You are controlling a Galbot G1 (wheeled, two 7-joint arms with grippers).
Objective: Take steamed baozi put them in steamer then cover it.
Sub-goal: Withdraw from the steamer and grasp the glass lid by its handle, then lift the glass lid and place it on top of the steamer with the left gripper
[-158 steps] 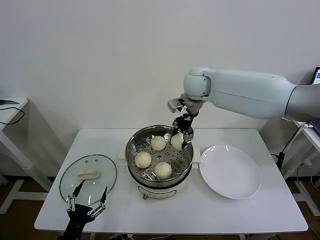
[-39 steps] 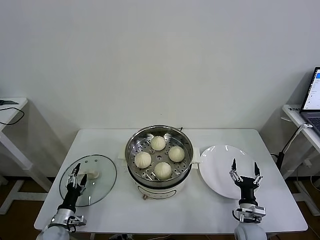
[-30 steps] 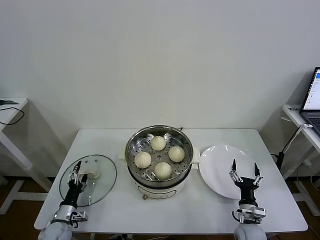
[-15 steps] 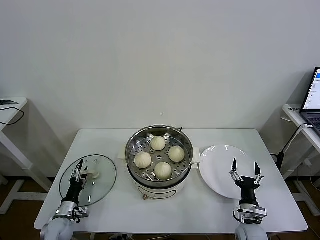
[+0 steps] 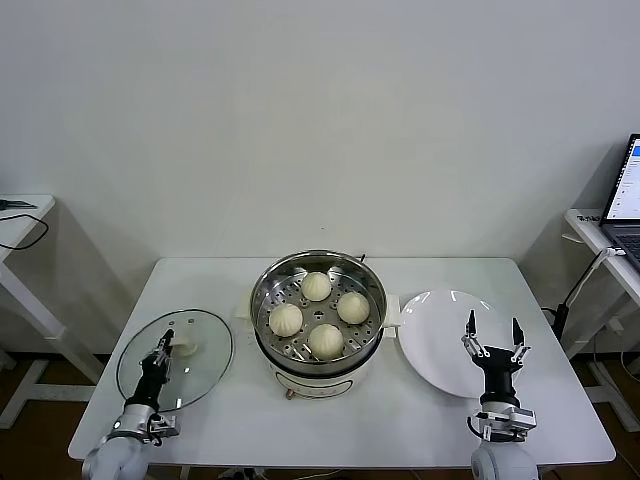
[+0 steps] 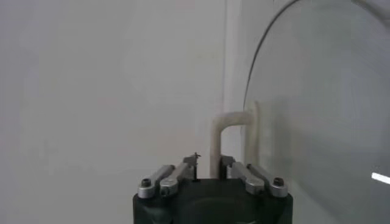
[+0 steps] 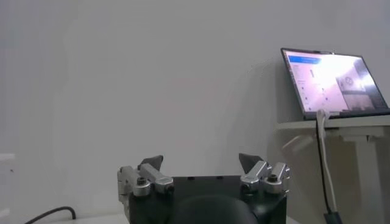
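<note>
Four baozi (image 5: 319, 314) are sitting in the steamer (image 5: 266, 300); the left gripper (image 5: 162, 351) is pinching the cover (image 5: 205, 351) handle (image 6: 226, 139), while the right gripper (image 5: 492, 349) is waiting spread over the plate (image 5: 440, 320).

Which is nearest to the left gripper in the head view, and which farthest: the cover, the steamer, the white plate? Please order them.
1. cover: the left gripper is shut on its handle, left side.
2. steamer: table centre.
3. white plate: far right, by the right gripper.
</note>
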